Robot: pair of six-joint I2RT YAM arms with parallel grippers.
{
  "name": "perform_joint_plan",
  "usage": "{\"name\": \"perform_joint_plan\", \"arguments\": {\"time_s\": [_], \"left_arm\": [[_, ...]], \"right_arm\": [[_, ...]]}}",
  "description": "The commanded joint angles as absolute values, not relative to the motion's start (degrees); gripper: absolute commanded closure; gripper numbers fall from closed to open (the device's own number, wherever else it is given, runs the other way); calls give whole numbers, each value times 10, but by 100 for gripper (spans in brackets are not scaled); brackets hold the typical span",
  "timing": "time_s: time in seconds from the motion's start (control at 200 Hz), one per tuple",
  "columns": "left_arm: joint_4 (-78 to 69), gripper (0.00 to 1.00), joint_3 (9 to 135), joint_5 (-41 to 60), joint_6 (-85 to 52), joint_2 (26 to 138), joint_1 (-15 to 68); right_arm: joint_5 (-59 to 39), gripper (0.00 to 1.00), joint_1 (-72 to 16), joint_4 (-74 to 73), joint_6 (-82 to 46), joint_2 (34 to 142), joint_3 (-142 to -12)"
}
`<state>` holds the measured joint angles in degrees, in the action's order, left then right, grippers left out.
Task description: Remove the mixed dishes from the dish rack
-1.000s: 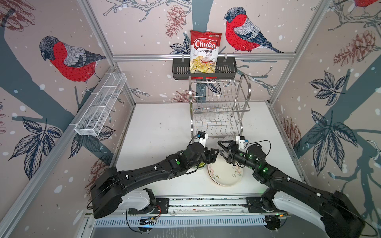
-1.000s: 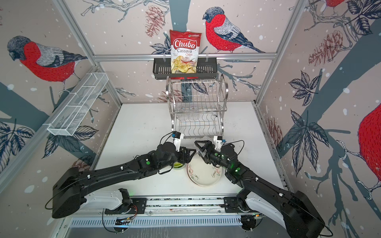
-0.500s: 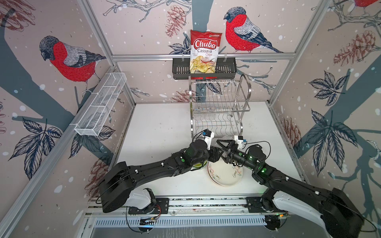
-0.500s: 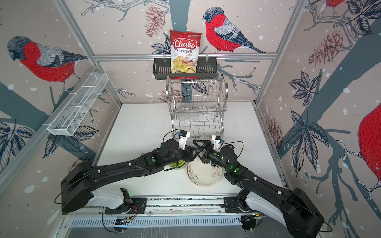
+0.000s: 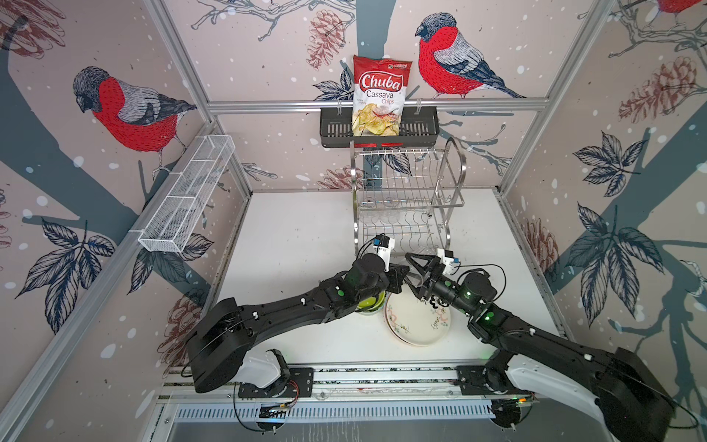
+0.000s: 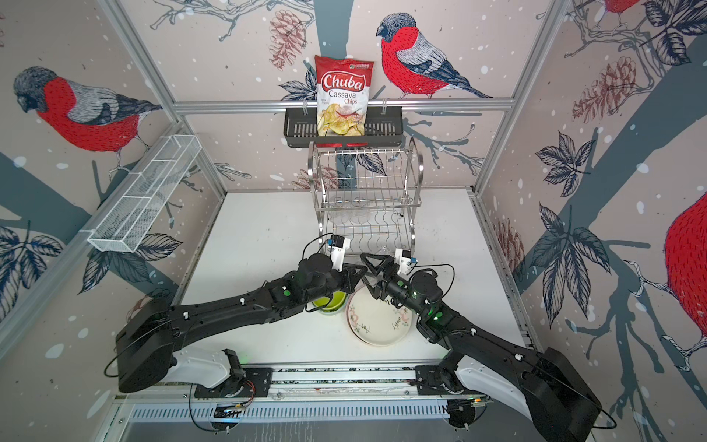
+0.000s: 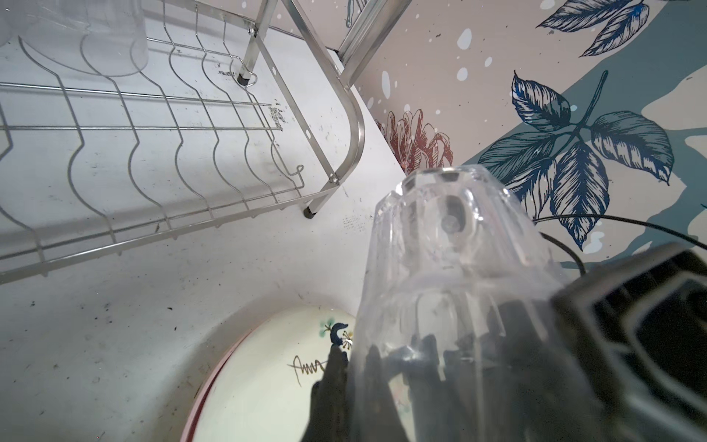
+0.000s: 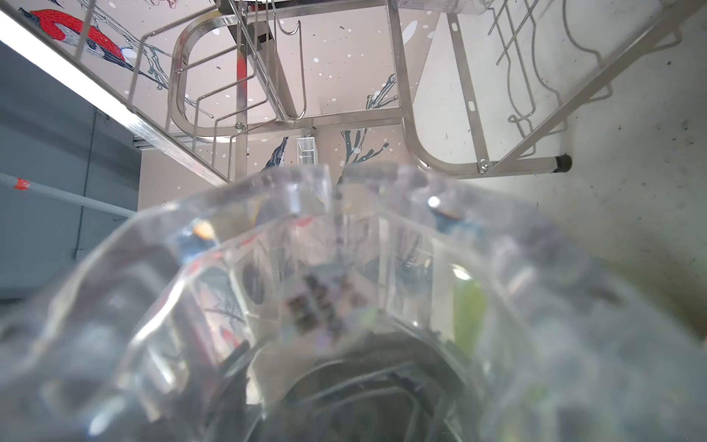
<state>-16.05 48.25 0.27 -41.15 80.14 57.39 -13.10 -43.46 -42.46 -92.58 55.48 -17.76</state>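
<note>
Counter (image 5: 298, 237): white, scuffed
Dish rack (image 5: 405, 180): shiny steel wire
Tumbler (image 7: 451, 268): clear, faceted
Left claw (image 5: 402, 273): pinching tumbler wall
Right claw (image 5: 411, 268): clamped around tumbler

Left arm (image 5: 290, 313) stretched low toward the middle, right arm (image 5: 535, 340) angled in to meet it, left gripper (image 5: 401, 276) pinched shut, right gripper (image 5: 412, 268) spread wide around a clear tumbler (image 8: 344, 298), the two nose to nose.

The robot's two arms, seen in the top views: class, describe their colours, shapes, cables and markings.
The left arm and right arm: matte black, boxy links, round joints, white base housings, small green lights. The left end effector and right end effector: black, triangular, each beside a white camera block with a thin black cable.
</note>
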Motion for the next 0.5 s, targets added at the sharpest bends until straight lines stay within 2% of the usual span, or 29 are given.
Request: {"name": "perform_joint_plan", "arguments": {"time_s": [0.0, 0.16, 0.185, 0.26, 0.3, 0.37, 0.495], "left_arm": [[-232, 100, 490, 55, -415, 799, 577], [-229, 100, 490, 51, -414, 792, 577], [-228, 100, 490, 51, -414, 791, 577], [-225, 100, 490, 52, -415, 790, 577], [-222, 100, 491, 53, -416, 790, 577], [-219, 100, 492, 55, -418, 790, 577], [-211, 100, 491, 53, -419, 791, 577]], "right_arm": [[-171, 59, -442, -408, -883, 559, -176], [-169, 56, -443, -404, -883, 560, -176], [-168, 52, -443, -401, -882, 561, -177], [-166, 19, -444, -380, -873, 561, -183], [-165, 9, -445, -368, -867, 560, -188], [-162, 2, -446, -358, -859, 557, -193], [-159, 0, -446, -344, -848, 554, -202]]}}
